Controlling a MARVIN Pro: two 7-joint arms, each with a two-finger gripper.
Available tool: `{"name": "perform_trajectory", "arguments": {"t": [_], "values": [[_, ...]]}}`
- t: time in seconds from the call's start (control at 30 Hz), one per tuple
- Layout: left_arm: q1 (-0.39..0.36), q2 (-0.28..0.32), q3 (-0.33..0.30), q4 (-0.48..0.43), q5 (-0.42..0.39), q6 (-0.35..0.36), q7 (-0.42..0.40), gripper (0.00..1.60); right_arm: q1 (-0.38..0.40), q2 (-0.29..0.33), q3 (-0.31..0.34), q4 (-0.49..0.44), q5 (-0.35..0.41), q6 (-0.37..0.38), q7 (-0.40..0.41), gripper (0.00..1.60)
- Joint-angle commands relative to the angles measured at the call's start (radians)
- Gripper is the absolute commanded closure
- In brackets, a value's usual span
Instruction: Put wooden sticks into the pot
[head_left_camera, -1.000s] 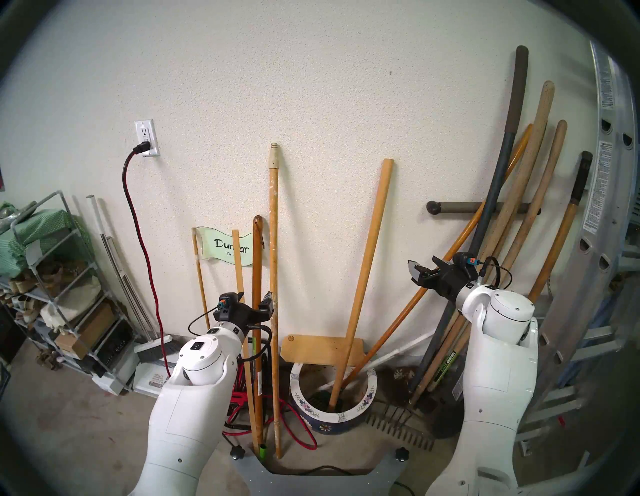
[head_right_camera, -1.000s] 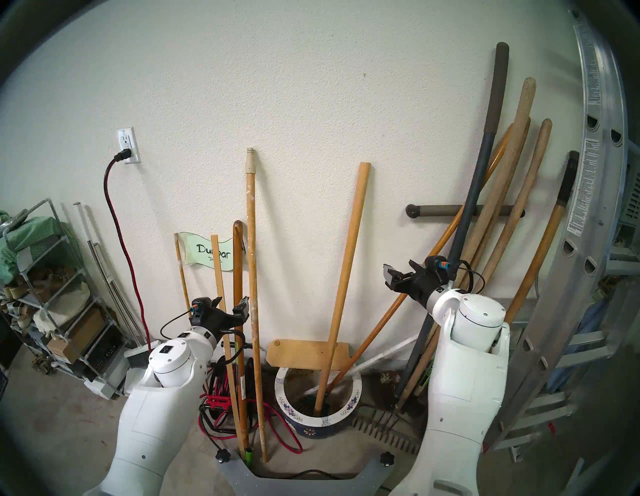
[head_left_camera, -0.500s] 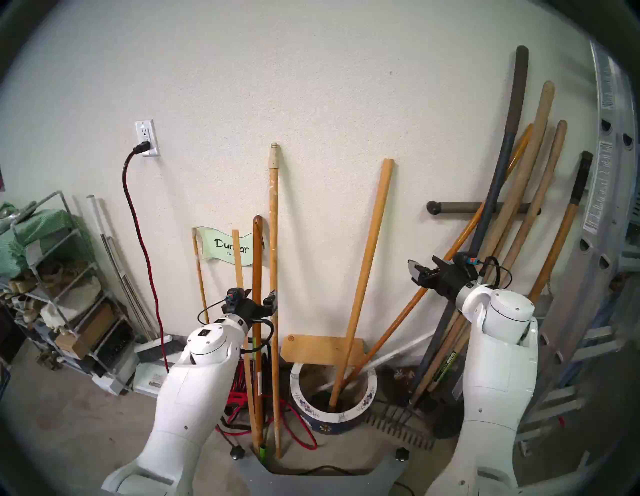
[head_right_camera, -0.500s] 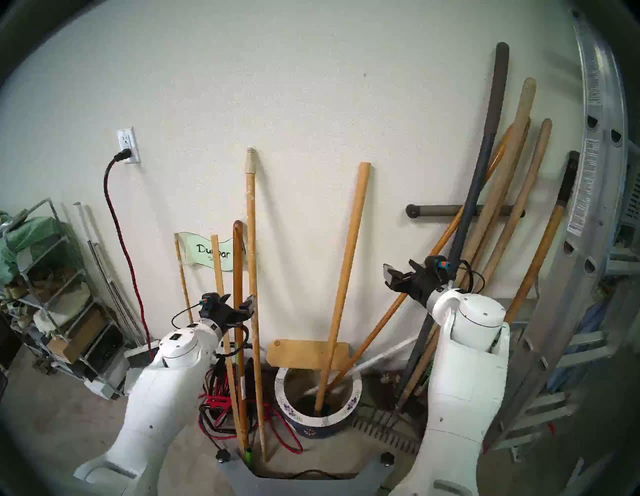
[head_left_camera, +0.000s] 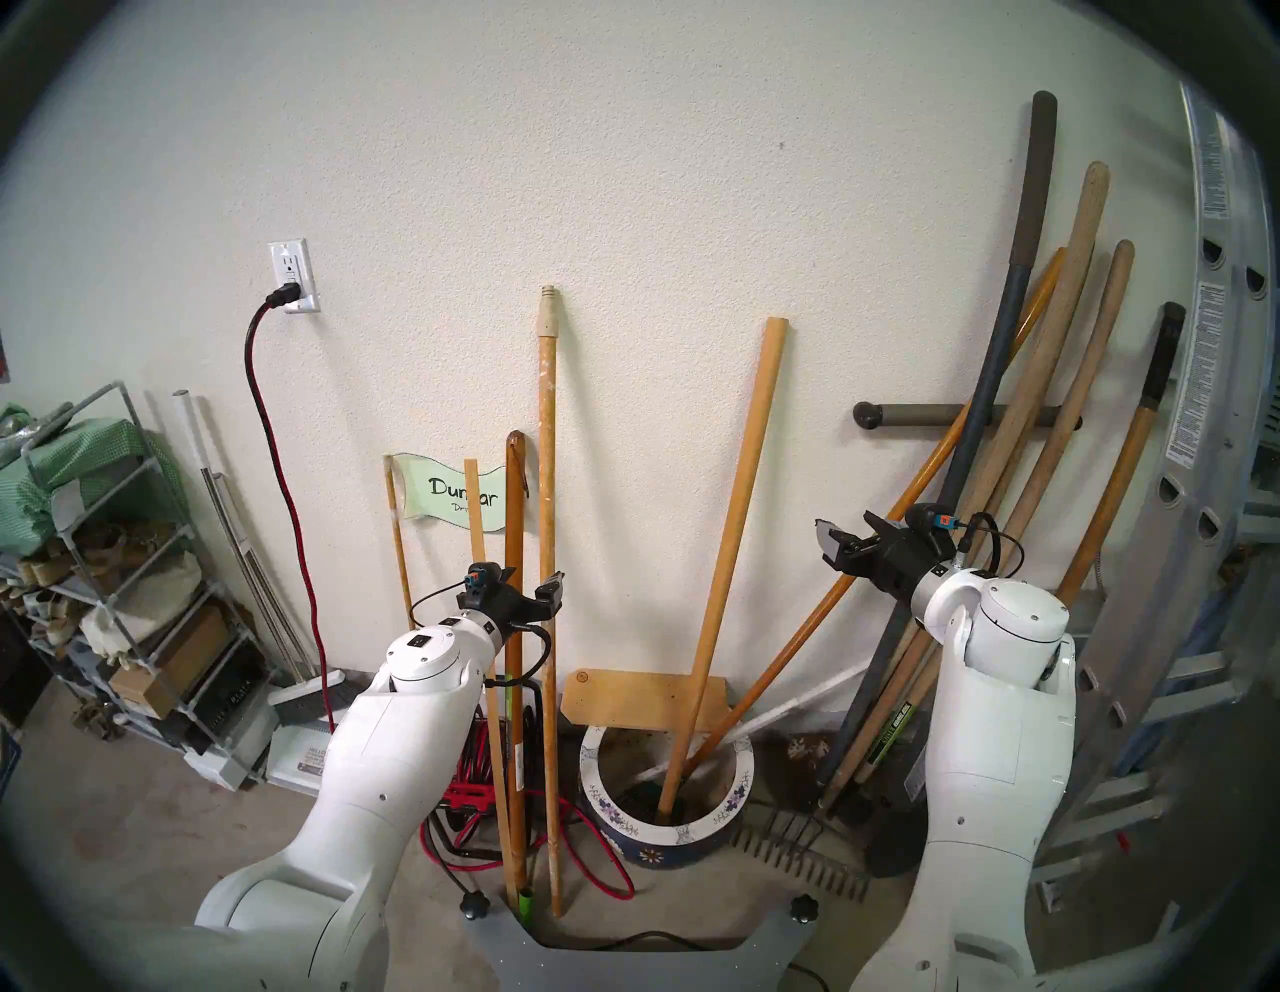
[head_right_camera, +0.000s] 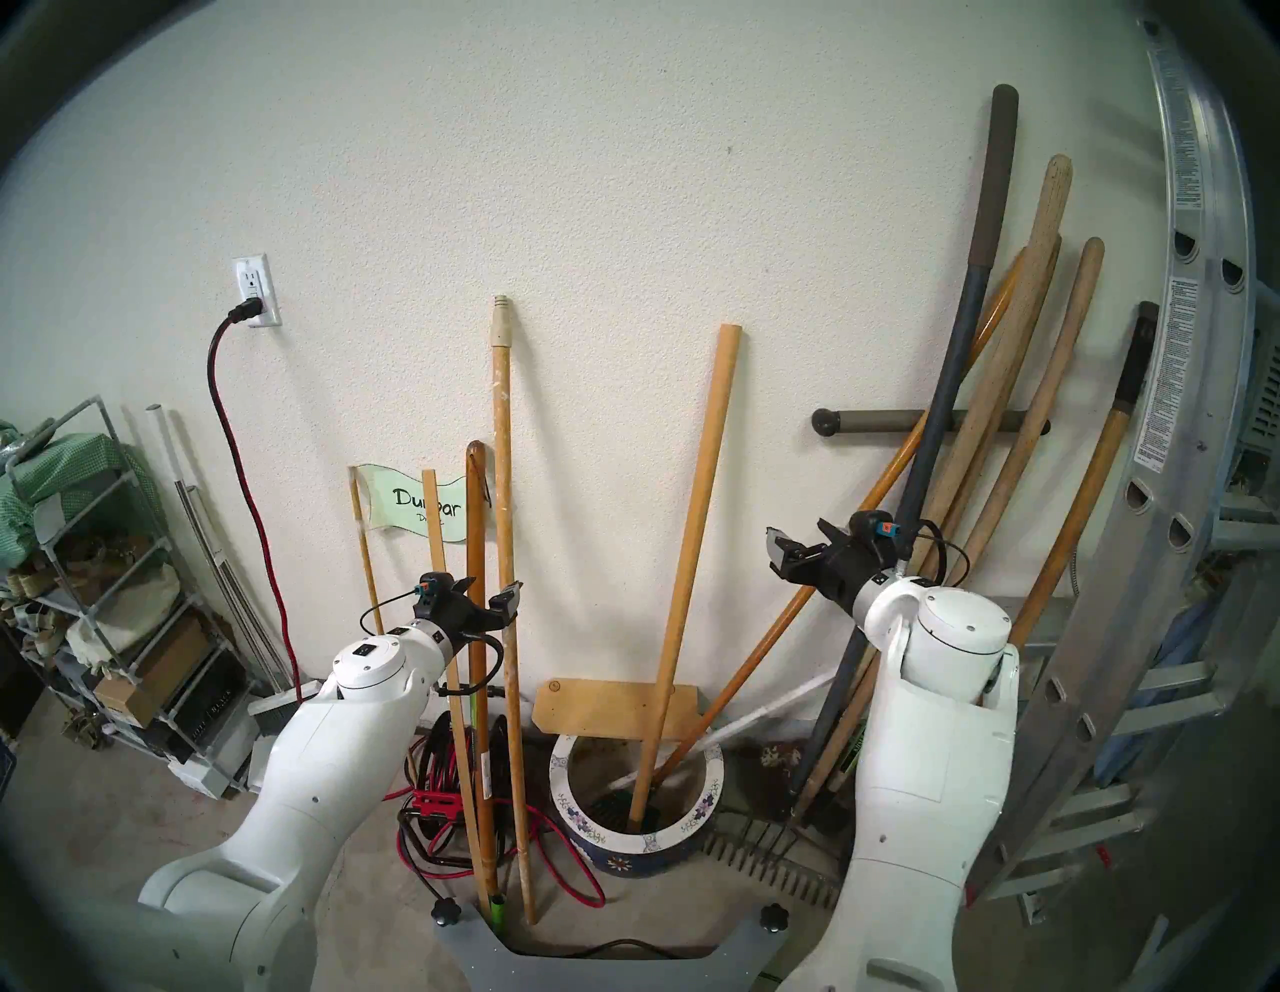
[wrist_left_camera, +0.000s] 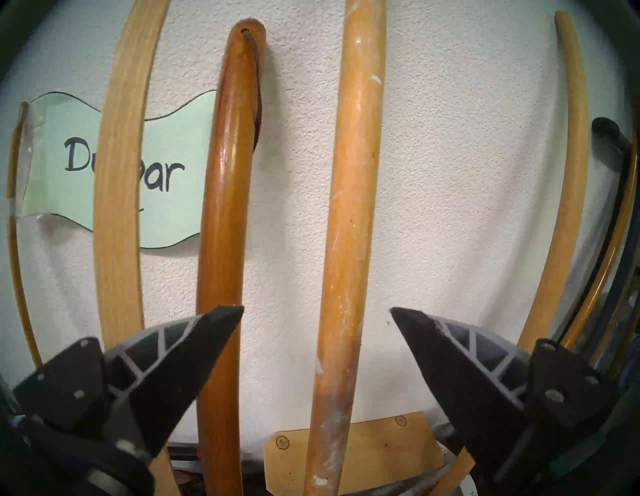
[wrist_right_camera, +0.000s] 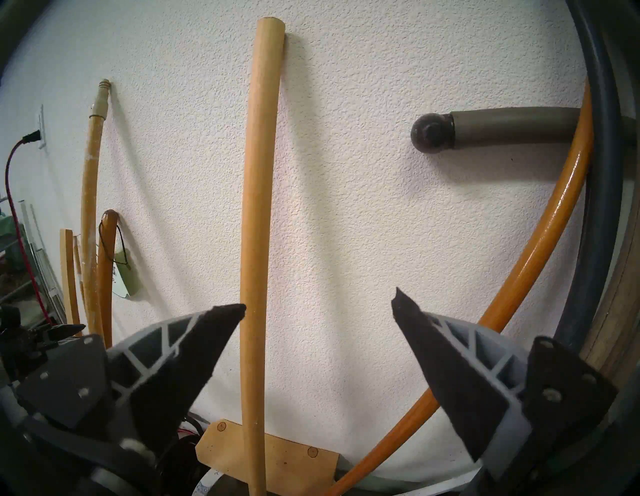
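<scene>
Against the rough white wall lean two round wooden sticks; one stands in the ceramic pot. Left gripper and right gripper both gape empty.

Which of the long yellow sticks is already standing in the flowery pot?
The plain stick with flat ends: its foot sits inside the pot. The paint-flecked stick with the beige threaded tip stands on the floor, left of the pot.
</scene>
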Motion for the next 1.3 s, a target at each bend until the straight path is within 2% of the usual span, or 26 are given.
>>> {"name": "perform_trajectory", "arguments": {"t": [0.0, 0.07, 0.1, 0.37, 0.63, 0.67, 0.8, 0.83, 0.93, 1.07, 1.27], "values": [[-0.114, -0.015, 0.015, 0.091, 0.008, -0.029, -0.017, 0.00, 0.000, 0.001, -0.004, -0.005, -0.002, 0.001, 0.002, 0.00], [-0.123, -0.024, 0.009, 0.103, 0.001, -0.024, -0.024, 0.00, 0.001, 0.001, -0.004, -0.005, -0.002, 0.001, 0.002, 0.00], [-0.150, -0.025, 0.019, 0.141, 0.006, -0.031, -0.028, 0.00, 0.001, 0.001, -0.004, -0.005, -0.002, 0.001, 0.002, 0.00], [-0.228, -0.051, 0.044, 0.277, 0.046, -0.036, -0.009, 0.00, 0.001, 0.001, -0.004, -0.005, -0.002, 0.001, 0.002, 0.00], [-0.310, -0.072, 0.060, 0.432, 0.060, -0.096, -0.014, 0.00, 0.001, 0.001, -0.004, -0.005, -0.003, 0.001, 0.002, 0.00], [-0.315, -0.073, 0.060, 0.444, 0.060, -0.104, -0.016, 0.23, 0.001, 0.001, -0.004, -0.005, -0.003, 0.001, 0.002, 0.00], [-0.329, -0.077, 0.055, 0.499, 0.057, -0.140, -0.018, 1.44, 0.000, 0.001, -0.004, -0.005, -0.003, 0.001, 0.002, 0.00], [-0.331, -0.077, 0.054, 0.507, 0.057, -0.149, -0.020, 1.60, 0.000, 0.001, -0.004, -0.005, -0.003, 0.001, 0.002, 0.00], [-0.312, -0.075, 0.042, 0.490, 0.046, -0.153, -0.026, 1.60, 0.000, 0.001, -0.004, -0.006, -0.003, 0.001, 0.002, 0.00], [-0.245, -0.065, 0.028, 0.390, 0.037, -0.138, -0.030, 1.60, 0.000, 0.001, -0.004, -0.006, -0.003, 0.001, 0.002, 0.00], [-0.182, -0.071, 0.004, 0.302, 0.008, -0.174, -0.072, 1.60, 0.001, 0.001, -0.003, -0.005, -0.003, 0.000, 0.002, 0.00]]}}
